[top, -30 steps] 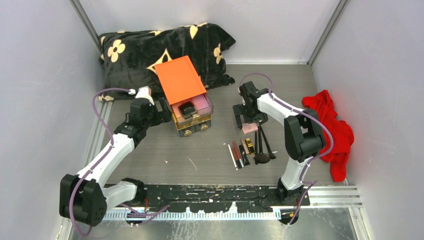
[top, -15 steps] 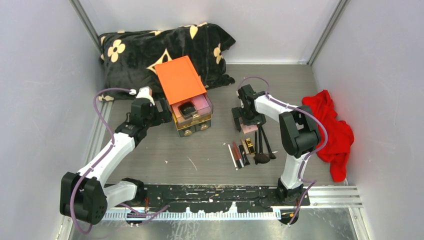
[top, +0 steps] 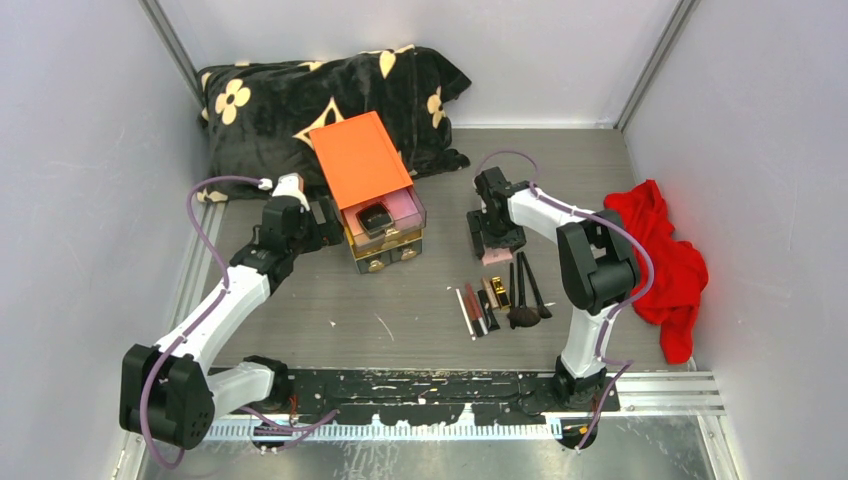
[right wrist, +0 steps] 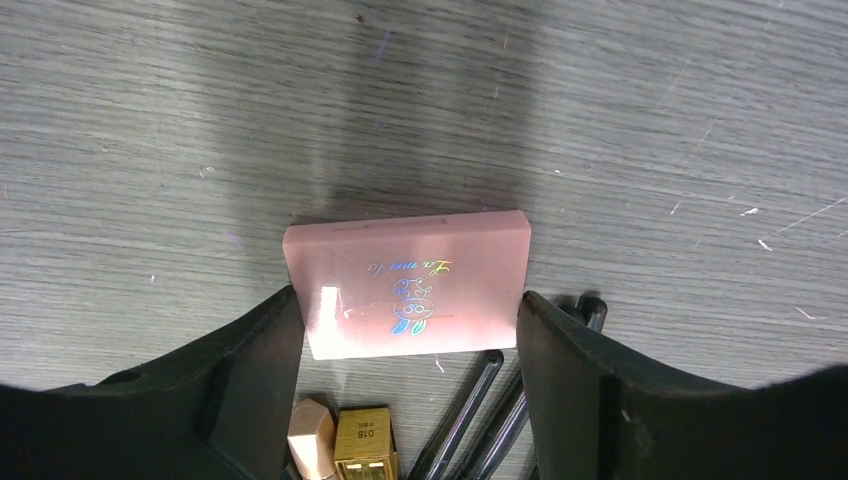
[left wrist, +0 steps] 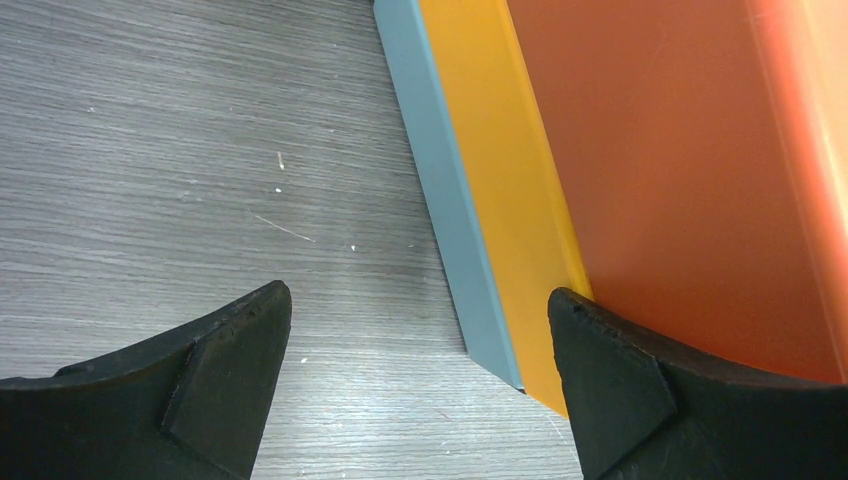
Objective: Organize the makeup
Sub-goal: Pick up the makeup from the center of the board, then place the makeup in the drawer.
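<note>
The makeup lies on the table in front of the right arm. A flat pink palette lies farthest from me. Nearer me lie black brushes and thin tubes, one of them gold. My right gripper is down over the palette, its fingers pressed against the two short edges while the palette rests on the table. My left gripper stands open and empty at the left side of the orange-topped box.
The box's top drawer is pulled out toward me with a dark item inside. A black flowered cushion lies behind the box. A red cloth lies at the right wall. Grey walls enclose the table.
My right gripper shifted slightly left and down over the pink palette, and its jaws closed in on the palette's edges. The left arm stayed still.
</note>
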